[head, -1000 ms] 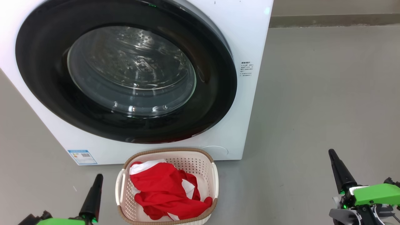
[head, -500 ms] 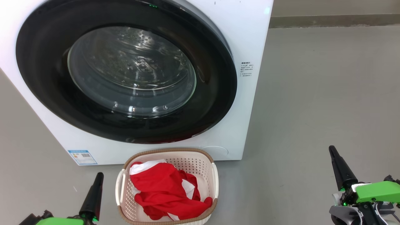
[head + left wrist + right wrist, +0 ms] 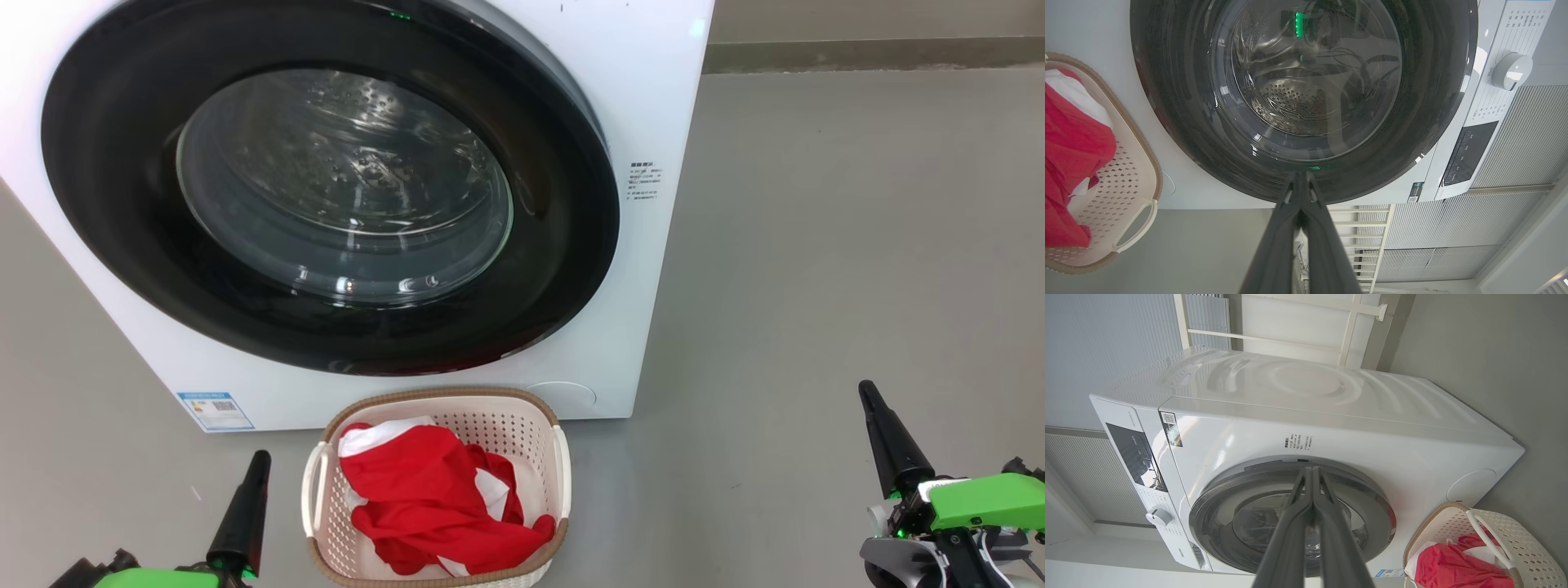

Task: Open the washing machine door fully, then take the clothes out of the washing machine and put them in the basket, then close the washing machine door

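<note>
The white washing machine [image 3: 653, 98] stands ahead with its black-rimmed washing machine door [image 3: 114, 204] shut flat against the front; the steel drum shows through the glass. On the floor before it sits the cream basket [image 3: 522, 416], holding the red and white clothes [image 3: 433, 498]. My left gripper [image 3: 260, 457] is shut, low at the basket's left, holding nothing. My right gripper [image 3: 865, 388] is shut and empty, far to the right over bare floor. The left wrist view faces the door [image 3: 1180, 122] with the basket [image 3: 1139, 171] at its left. The right wrist view takes in the machine [image 3: 1331, 428] and the basket [image 3: 1515, 539].
Grey floor [image 3: 857, 245] spreads wide to the machine's right, up to a baseboard at the back wall [image 3: 873, 53]. A control panel and a white dial [image 3: 1511, 71] sit on the machine's upper front. Ribbed wall panels [image 3: 1527, 143] stand behind it.
The right gripper has risen slightly in the head view and the left one a touch; both then hold still. Door, basket and clothes have not moved.
</note>
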Tool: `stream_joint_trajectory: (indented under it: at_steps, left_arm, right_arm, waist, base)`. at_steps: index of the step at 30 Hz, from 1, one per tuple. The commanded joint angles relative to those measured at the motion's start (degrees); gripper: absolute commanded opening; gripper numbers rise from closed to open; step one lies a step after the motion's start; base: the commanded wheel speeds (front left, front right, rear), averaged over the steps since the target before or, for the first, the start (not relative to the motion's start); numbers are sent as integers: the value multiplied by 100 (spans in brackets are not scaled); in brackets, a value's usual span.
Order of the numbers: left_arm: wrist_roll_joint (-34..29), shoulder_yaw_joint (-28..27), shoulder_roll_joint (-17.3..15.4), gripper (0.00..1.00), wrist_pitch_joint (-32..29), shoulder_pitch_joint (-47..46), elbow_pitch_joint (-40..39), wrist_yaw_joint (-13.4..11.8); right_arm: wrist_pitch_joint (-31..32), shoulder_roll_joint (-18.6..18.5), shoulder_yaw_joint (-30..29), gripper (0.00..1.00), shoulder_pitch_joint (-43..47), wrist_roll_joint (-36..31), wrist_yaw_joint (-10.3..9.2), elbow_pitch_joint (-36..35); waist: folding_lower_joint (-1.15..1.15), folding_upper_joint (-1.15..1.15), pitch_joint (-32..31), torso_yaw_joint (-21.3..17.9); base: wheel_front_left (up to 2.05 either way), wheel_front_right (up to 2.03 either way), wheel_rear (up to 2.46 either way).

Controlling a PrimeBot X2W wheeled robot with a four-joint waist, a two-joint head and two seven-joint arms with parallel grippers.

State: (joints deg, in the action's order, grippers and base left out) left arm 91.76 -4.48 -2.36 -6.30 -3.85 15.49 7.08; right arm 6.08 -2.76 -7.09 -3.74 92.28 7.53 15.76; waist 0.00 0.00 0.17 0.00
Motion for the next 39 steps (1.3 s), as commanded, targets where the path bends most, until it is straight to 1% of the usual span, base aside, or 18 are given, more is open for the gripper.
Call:
stream_joint_trajectory:
  at_steps: [1, 39]
  left_arm:
    - [38, -207, -52, 0, -20, -234, -145, 41]
    - [39, -205, -52, 0, -19, -234, -145, 41]
  right_arm:
    - [24, -30, 78, 0, -242, 5, -4, -175]
    - [34, -22, 66, 0, -243, -5, -4, -174]
  waist:
    - [0, 0, 0, 0]
    - [0, 0, 0, 0]
  base:
    - [0, 0, 0]
    - [0, 0, 0]
